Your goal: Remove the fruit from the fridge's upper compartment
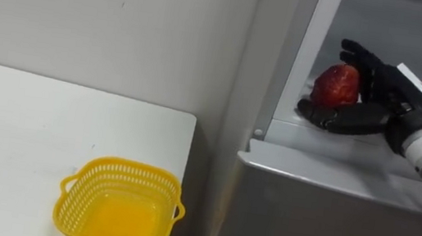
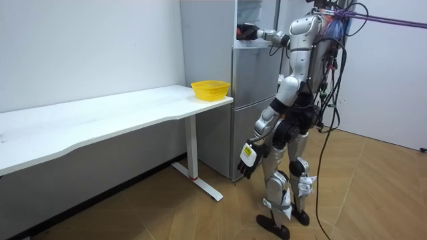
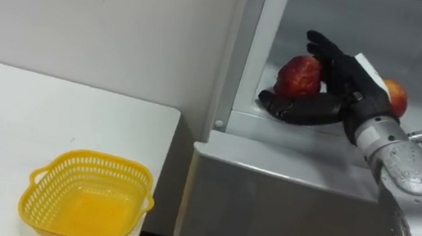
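White tabletop (image 1: 28,125) against plain wall; yellow basket (image 1: 124,174) near its corner, beside grey fridge (image 1: 328,225). Robot stands at the fridge front. Right hand (image 1: 380,90) is inside the open upper compartment, thumb beneath and fingers curved behind red apple (image 1: 337,86), on the shelf. Second apple (image 3: 396,96) behind the hand. Left hand (image 2: 246,159) hangs at thigh.

This looks like a robotics test room dressed up as a corner of a home, not a real kitchen. The walls (image 2: 87,47) are bare and white, and the floor (image 2: 373,193) is wood-look laminate. Furniture is sparse. One long white table (image 2: 100,121) runs along the wall, with a yellow basket (image 2: 210,89) at its far corner. A grey fridge (image 2: 250,100) stands just beside that end, with an apple (image 3: 300,75) in its open upper compartment. A humanoid robot stands at it.
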`<state>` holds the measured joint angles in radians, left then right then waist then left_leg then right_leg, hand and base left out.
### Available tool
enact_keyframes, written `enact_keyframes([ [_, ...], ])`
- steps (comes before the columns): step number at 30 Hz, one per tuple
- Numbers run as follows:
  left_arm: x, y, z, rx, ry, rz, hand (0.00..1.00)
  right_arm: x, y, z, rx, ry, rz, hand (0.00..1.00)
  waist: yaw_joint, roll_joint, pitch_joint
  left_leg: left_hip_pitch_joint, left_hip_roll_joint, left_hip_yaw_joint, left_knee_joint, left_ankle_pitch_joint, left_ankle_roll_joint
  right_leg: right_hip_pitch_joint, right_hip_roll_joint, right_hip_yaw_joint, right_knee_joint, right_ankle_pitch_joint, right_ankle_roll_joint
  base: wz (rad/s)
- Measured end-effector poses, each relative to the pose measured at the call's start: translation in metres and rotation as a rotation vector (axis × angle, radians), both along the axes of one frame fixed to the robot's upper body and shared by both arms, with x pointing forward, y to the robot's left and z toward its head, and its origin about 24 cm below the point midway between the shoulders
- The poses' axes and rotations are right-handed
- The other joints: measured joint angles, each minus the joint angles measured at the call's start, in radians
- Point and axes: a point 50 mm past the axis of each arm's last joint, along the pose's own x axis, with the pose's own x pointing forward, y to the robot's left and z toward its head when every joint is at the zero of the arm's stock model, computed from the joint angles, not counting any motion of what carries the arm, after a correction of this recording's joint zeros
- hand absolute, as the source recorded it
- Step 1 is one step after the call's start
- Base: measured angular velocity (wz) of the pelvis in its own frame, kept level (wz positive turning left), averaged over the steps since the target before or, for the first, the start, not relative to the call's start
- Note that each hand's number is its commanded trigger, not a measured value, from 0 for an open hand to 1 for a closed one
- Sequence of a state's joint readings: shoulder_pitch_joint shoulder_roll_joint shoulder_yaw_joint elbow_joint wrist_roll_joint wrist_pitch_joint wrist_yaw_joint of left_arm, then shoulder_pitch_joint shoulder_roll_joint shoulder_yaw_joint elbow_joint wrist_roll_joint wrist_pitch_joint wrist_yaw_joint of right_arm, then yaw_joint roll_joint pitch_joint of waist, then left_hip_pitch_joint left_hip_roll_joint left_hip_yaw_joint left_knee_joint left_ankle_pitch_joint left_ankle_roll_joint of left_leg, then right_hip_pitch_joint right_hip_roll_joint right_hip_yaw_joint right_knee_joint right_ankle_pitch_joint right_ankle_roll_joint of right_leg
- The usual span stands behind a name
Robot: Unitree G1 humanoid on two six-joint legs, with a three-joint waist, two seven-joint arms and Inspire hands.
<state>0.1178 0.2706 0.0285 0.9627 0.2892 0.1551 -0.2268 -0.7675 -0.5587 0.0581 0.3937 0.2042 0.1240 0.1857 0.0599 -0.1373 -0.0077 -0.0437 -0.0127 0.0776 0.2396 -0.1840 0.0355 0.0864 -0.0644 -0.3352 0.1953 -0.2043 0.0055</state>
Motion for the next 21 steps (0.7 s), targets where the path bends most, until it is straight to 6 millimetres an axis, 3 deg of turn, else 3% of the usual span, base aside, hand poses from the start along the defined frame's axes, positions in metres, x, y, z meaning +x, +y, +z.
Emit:
enact_keyframes([
  [7, 0.002, -0.001, 0.000, -0.001, 0.001, 0.002, 0.00, 0.000, 0.001, 0.001, -0.006, 0.002, 0.018, 1.00, 0.004, 0.001, 0.0034, 0.001, 0.000, 0.001, 0.000, 0.000, 0.000, 0.000, 0.000, -0.001, 0.000, 0.000, 0.000, 0.00],
  [10, 0.005, -0.001, 0.001, 0.000, -0.005, 0.000, 0.00, 0.001, 0.004, 0.009, -0.026, -0.017, 0.024, 1.00, 0.005, -0.001, 0.0113, -0.002, 0.000, 0.000, 0.000, 0.000, 0.000, -0.001, 0.000, -0.001, 0.000, 0.000, 0.000, 0.00],
  [21, 0.004, 0.000, 0.000, 0.003, 0.004, 0.004, 0.00, 0.003, 0.006, 0.019, -0.061, -0.041, 0.009, 1.00, 0.024, -0.003, 0.0091, 0.002, 0.000, 0.000, -0.001, 0.000, 0.000, -0.002, 0.001, 0.002, -0.008, 0.000, 0.000, 0.01],
])
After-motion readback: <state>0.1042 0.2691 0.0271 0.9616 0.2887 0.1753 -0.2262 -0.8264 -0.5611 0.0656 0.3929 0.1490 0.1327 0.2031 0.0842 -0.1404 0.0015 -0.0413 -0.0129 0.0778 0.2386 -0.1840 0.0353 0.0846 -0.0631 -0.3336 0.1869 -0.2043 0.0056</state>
